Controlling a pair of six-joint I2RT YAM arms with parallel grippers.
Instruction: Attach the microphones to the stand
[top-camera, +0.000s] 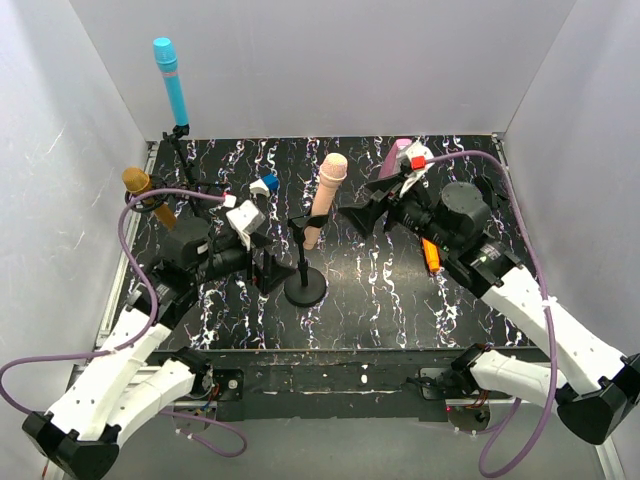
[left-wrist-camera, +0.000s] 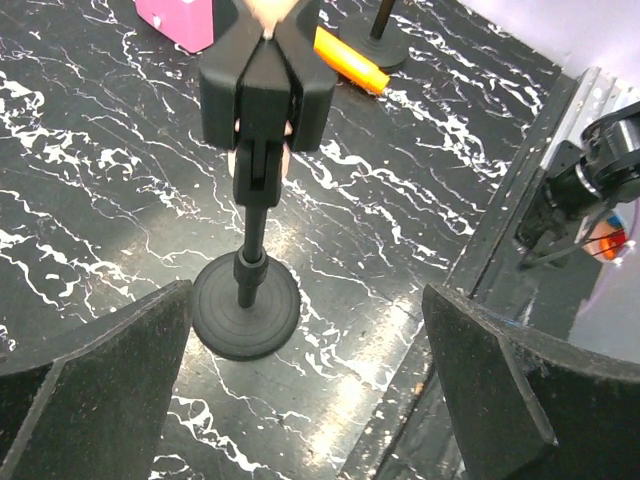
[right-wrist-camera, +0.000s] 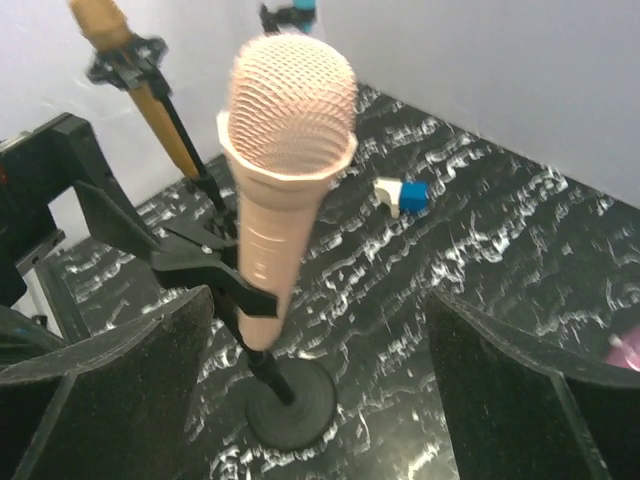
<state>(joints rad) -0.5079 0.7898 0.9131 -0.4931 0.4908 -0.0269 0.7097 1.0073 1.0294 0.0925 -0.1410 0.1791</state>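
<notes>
Far to the left of the centre stand (top-camera: 305, 288), the gold microphone (top-camera: 137, 183) leans in the clip of its own stand. To the left rear, the sky blue microphone (top-camera: 170, 75) rises nearly upright in another. Both look finished, which would explain why neither claw is on them. A small blue-and-white piece (top-camera: 264, 185) lies loose just behind and left of the centre stand and plays no part here. The left claw (left-wrist-camera: 310, 380) is raised, immediately left of the centre stand. Its fingers are spread wide to either side of the pole and grip nothing, a position that would suit bracing the stand. On the centre stand the pale pink-cream microphone (right-wrist-camera: 285, 200) is pinched by the clip (left-wrist-camera: 265, 90) around its lower body, head up and tilted. The clip alone seems to carry it. Just right of the centre stand, the right claw (right-wrist-camera: 320, 390) hangs at microphone height with its fingers wide. The microphone shows between them, clear of both, so this looks like a let-go. Well right of the centre stand, the orange microphone (top-camera: 430, 255) lies flat on the tabletop (top-camera: 400, 300), partly under the right arm and on no stand. It is likely the one left to mount. The mauve block (top-camera: 395, 155) sits to the right rear.
</notes>
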